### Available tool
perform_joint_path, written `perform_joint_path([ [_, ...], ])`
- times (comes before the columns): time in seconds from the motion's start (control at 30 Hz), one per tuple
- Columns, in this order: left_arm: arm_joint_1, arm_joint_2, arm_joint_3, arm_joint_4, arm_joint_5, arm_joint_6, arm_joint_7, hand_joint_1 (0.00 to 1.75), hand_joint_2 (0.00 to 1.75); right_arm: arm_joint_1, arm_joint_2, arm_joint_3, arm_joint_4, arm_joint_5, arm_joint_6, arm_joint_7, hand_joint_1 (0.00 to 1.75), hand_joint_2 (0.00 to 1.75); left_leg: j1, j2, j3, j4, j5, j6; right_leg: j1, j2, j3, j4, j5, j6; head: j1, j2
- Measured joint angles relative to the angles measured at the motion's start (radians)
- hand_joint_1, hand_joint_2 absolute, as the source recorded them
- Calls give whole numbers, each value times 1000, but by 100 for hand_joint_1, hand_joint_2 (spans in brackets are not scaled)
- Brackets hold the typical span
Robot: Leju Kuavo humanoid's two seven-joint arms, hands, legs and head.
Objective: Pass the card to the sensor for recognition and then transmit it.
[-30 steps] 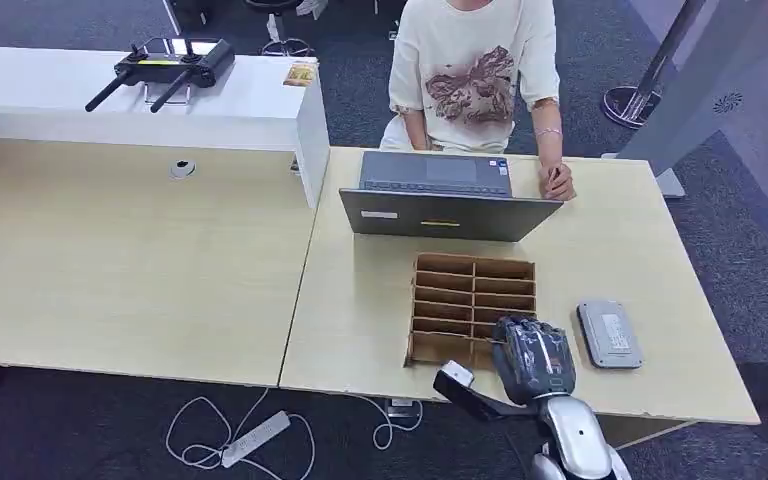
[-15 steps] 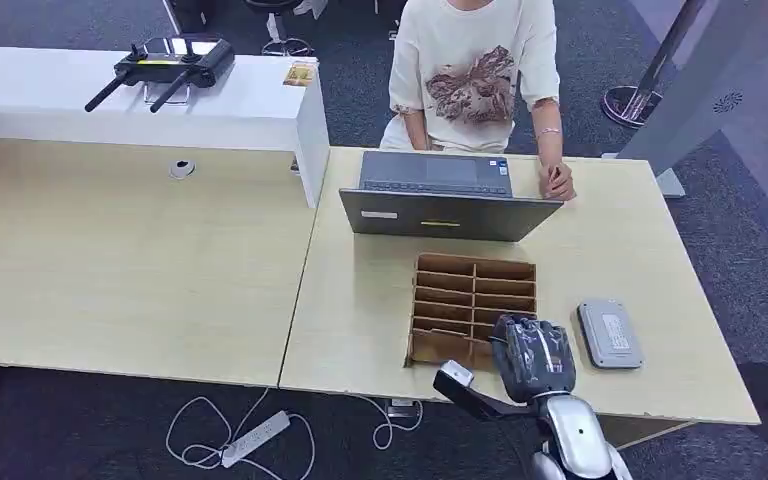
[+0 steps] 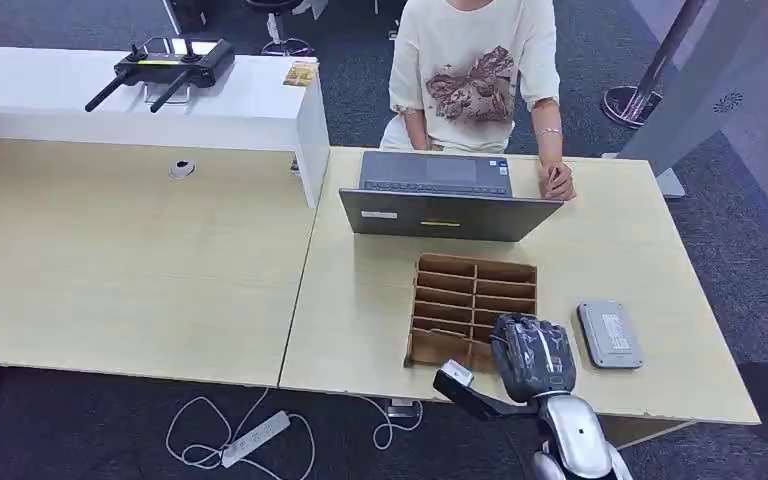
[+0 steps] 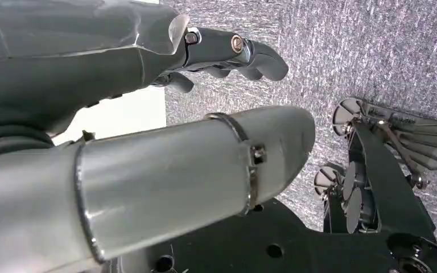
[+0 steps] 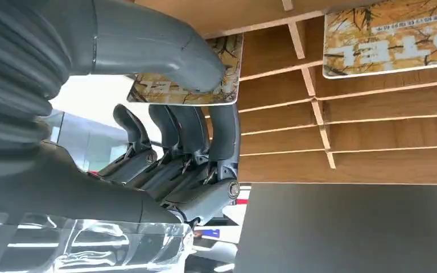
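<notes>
My right hand [image 3: 532, 355] at wooden organizer [image 3: 472, 300] on worktop [image 3: 360, 300], thumb and fingers pinching card [image 5: 219, 85]. Sensor [image 3: 609, 333] just beside. My left hand [image 4: 148, 85] hangs, fingers extended, holding nothing.

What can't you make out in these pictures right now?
- Card grip: right wrist view, thumb covers part of it; full grip unclear.
- Rack near corner: head view, hidden under the right hand.
- Sensor markings: head view, too small.
- Second card: right wrist view, cut off by the edge.
</notes>
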Motion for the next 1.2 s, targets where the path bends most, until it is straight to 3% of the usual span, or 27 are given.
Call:
perform_joint_path([
  [0.73, 0, 0, 0, 0, 0, 0, 0, 0, 0, 0, 0, 0, 0, 0, -4, 0, 150, 175, 0, 0, 0, 0, 0, 0, 0, 0, 0, 0, 0, 0, 0, 0],
  [0.9, 0, 0, 0, 0, 0, 0, 0, 0, 0, 0, 0, 0, 0, 1, -5, 0, 166, 175, 0, 0, 0, 0, 0, 0, 0, 0, 0, 0, 0, 0, 0, 0],
  [1.2, 0, 0, 0, 0, 0, 0, 0, 0, 0, 1, 0, 0, -9, 8, -26, -8, 173, 175, 0, 0, 0, 0, 0, 0, 0, 0, 0, 0, 0, 0, 0, 0],
])
